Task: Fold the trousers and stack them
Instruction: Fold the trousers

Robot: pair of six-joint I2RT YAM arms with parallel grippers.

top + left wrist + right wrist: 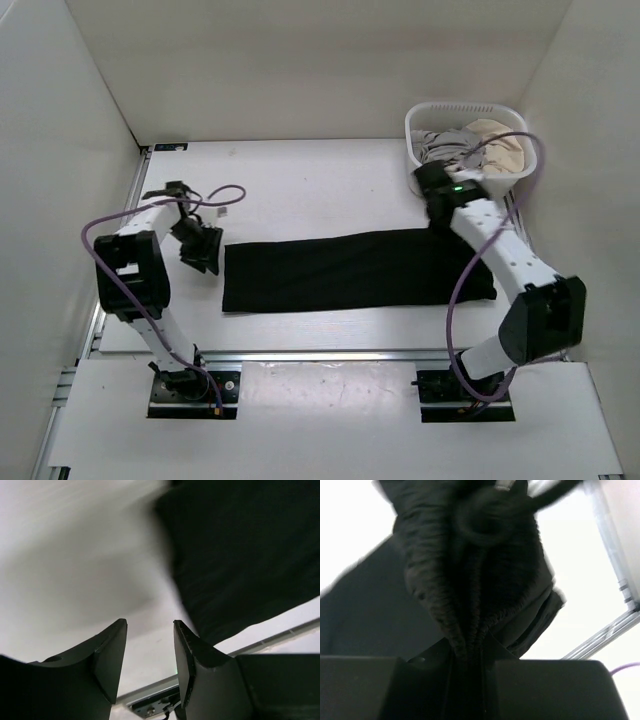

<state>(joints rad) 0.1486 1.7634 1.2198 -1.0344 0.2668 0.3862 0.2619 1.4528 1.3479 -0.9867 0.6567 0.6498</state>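
Observation:
The black trousers [340,270] lie flat as a long strip across the middle of the table. My right gripper [437,212] is shut on the gathered waistband of the trousers [470,575] at their far right end, with fabric bunched between the jaws. My left gripper [203,258] is open and empty, just left of the trousers' left end; in the left wrist view the gripper [150,650] has bare table between its fingers and the trousers [240,555] lie to its right.
A white basket [465,120] at the back right holds a grey garment [445,145] and a beige garment [500,145]. White walls enclose the table on three sides. A metal rail [330,355] runs along the near edge.

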